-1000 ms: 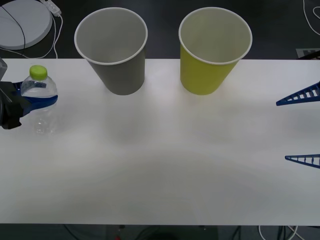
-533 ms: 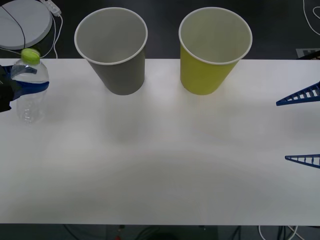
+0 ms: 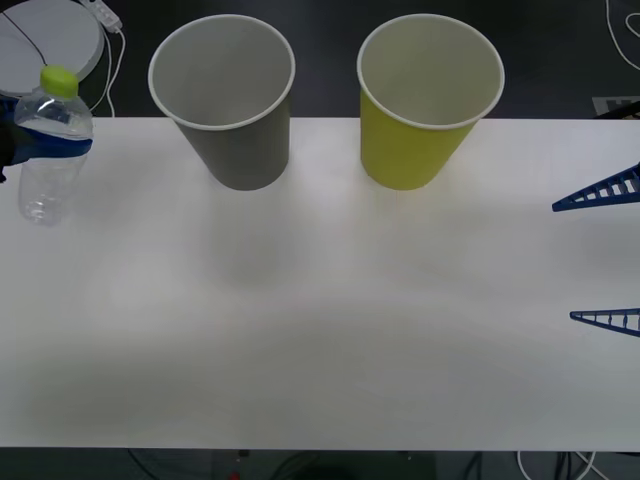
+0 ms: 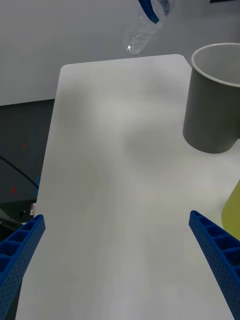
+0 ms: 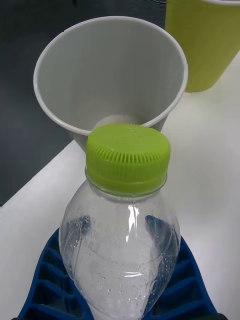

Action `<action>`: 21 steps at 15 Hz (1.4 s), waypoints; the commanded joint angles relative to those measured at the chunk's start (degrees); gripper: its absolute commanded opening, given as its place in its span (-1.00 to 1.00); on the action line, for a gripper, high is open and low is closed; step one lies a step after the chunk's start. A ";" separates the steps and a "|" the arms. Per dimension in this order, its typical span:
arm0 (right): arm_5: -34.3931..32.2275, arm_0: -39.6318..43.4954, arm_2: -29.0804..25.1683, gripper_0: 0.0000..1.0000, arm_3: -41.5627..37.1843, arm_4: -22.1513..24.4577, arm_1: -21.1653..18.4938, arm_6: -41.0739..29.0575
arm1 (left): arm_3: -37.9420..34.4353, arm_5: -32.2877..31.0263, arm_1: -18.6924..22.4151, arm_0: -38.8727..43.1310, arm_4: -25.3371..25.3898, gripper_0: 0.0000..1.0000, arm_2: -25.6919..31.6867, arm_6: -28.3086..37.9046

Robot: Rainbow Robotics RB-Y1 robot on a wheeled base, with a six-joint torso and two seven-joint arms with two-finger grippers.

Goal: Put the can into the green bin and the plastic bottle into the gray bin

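While the left claw (image 5: 120,295) pinches the plastic bottle (image 3: 48,150) above the table (image 3: 320,300), the gray bin (image 3: 225,100) stands beyond it; the right claw (image 4: 120,260) sits spread.

White table (image 3: 320,330); round white disc (image 3: 45,40) with cables behind.

place: lab or test room | signs: bare white table (image 3: 320,330) on dark floor; loose white cables (image 3: 112,60); round white device (image 3: 45,45) lying behind the table; plain gray wall (image 4: 75,30)
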 commanded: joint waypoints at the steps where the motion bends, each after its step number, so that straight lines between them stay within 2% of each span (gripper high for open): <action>1: 0.00 0.00 0.00 1.00 0.00 0.00 0.00 0.00 | 3.43 -3.45 2.49 -4.32 0.73 -1.00 -1.38 0.07; 5: 0.00 0.00 0.00 1.00 0.00 0.00 0.00 0.00 | 9.75 -7.23 8.03 -11.88 2.67 -1.00 -5.24 -0.19; 10: 0.00 0.00 0.00 1.00 0.00 0.00 0.00 0.00 | 18.02 -7.23 14.01 -20.76 7.06 -1.00 -12.36 -0.63; 18: 0.00 0.00 0.00 1.00 0.00 0.00 0.00 0.00 | 29.71 -7.23 16.91 -37.46 8.82 -1.00 -27.57 -1.16; 21: 0.00 0.00 0.00 1.00 0.00 0.00 0.00 0.00 | 34.98 -7.23 17.08 -45.72 9.61 -1.00 -35.74 -1.25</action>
